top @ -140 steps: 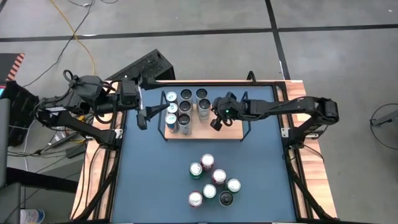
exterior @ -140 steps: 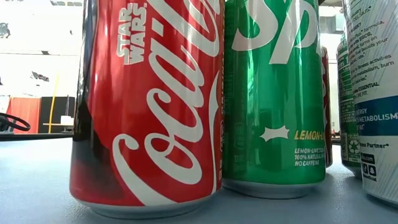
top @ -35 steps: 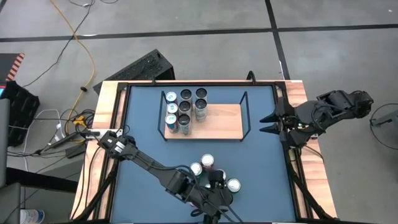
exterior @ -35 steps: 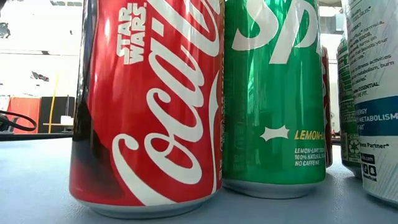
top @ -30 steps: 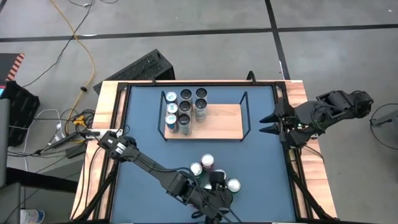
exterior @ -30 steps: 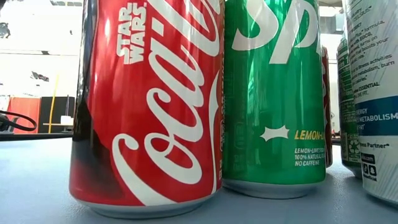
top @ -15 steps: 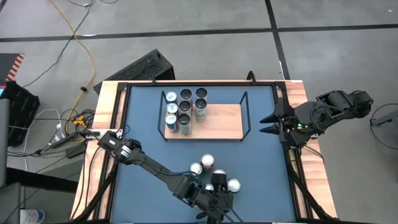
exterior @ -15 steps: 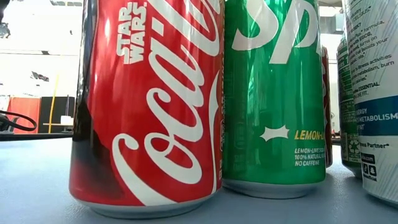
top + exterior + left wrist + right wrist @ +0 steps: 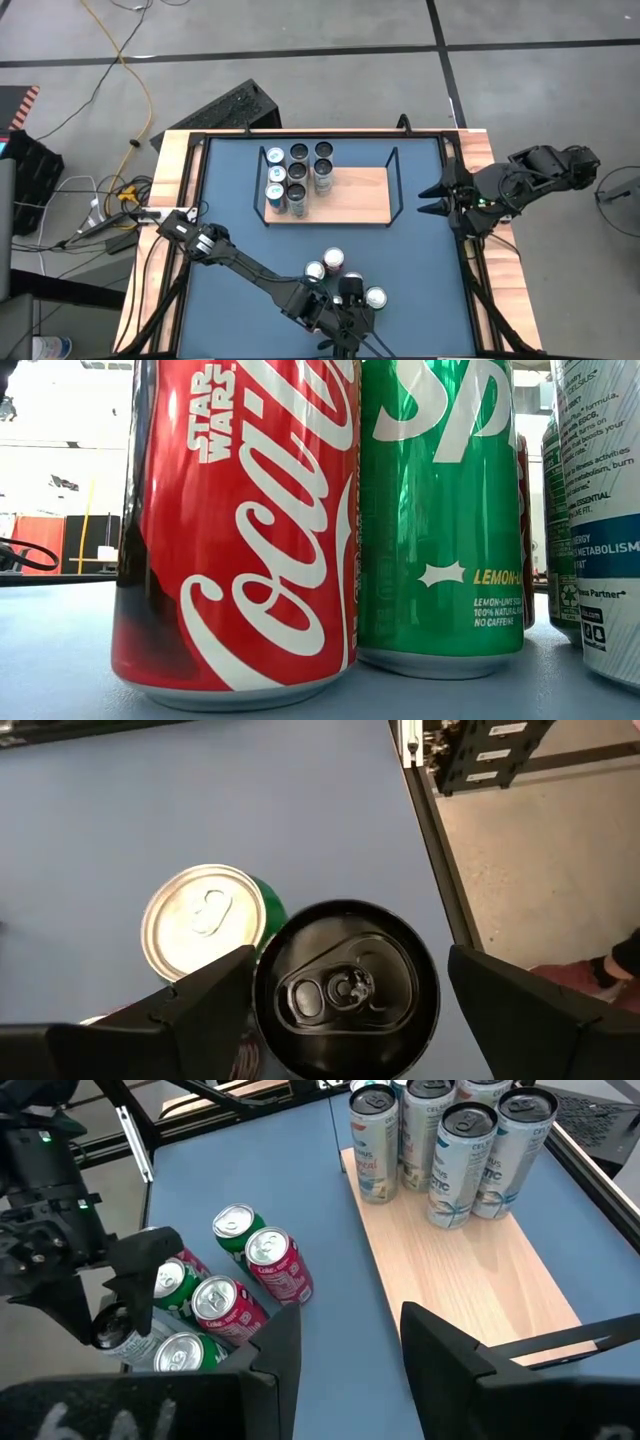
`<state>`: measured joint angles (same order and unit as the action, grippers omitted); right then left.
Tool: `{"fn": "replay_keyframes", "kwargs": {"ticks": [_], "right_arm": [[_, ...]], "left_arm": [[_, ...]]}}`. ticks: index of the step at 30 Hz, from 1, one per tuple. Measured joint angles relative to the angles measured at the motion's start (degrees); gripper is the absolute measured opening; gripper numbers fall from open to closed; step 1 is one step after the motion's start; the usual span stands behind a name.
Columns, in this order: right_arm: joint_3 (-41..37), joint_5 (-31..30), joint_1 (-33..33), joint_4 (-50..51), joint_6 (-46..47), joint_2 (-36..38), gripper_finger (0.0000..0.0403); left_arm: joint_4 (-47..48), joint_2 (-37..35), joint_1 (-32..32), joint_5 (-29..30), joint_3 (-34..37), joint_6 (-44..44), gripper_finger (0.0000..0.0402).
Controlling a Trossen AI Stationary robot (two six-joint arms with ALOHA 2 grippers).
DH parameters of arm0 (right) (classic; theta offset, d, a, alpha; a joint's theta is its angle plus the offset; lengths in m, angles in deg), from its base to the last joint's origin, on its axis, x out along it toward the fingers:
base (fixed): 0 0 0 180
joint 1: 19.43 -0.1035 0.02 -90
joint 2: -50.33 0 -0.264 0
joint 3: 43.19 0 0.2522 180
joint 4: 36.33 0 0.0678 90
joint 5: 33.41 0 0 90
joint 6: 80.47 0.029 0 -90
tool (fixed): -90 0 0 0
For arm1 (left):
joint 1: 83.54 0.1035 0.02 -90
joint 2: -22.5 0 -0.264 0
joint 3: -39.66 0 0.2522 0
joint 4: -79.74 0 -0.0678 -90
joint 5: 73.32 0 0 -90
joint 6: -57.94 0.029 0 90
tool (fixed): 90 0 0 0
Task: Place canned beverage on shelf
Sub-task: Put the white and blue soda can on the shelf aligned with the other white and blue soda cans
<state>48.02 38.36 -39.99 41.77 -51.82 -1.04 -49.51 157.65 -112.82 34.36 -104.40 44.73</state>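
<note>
Several loose cans [image 9: 335, 272] stand in a cluster near the table's front edge. One of them is a black-topped can [image 9: 345, 990] next to a green can with a silver top [image 9: 205, 925]. My left gripper [image 9: 350, 1015] is open over this cluster, one finger on each side of the black-topped can, and I see no touch. The shelf [image 9: 350, 195], a light-wood board in a black wire frame, holds several tall cans [image 9: 298, 175] at its left end. My right gripper [image 9: 428, 200] waits open at the table's right edge, holding nothing.
The low view is filled by a red cola can [image 9: 240, 530] and a green soda can [image 9: 440, 510] standing on the blue tabletop. The right half of the shelf board [image 9: 470, 1270] is bare wood. A black frame rail [image 9: 470, 260] runs along the table's right side.
My left gripper has moved far down and across to the cluster, coming down around the black-topped can, and has stayed open. The cans have not moved.
</note>
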Motion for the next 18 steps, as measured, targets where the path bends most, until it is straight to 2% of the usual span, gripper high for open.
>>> {"fn": "replay_keyframes", "kwargs": {"ticks": [4,10,14,18], "right_arm": [[0.0,0.0,0.0,0.1,0.1,0.0,0.0154],[0.0,-0.2,0.0,1.5,1.3,0.0,0.0154],[0.0,-1.3,0.0,2.7,2.9,0.0,0.0154],[0.0,-1.4,0.0,2.8,3.5,0.0,0.0154]], "left_arm": [[0.1,0.0,0.1,-0.7,0.0,-1.5,0.0301],[0.2,0.0,0.1,-0.8,0.0,-2.4,0.0236],[0.5,-0.1,0.1,-1.1,0.0,-2.4,0.0236],[1.9,-0.1,0.3,-3.9,-1.2,-1.9,0.0236]]}}
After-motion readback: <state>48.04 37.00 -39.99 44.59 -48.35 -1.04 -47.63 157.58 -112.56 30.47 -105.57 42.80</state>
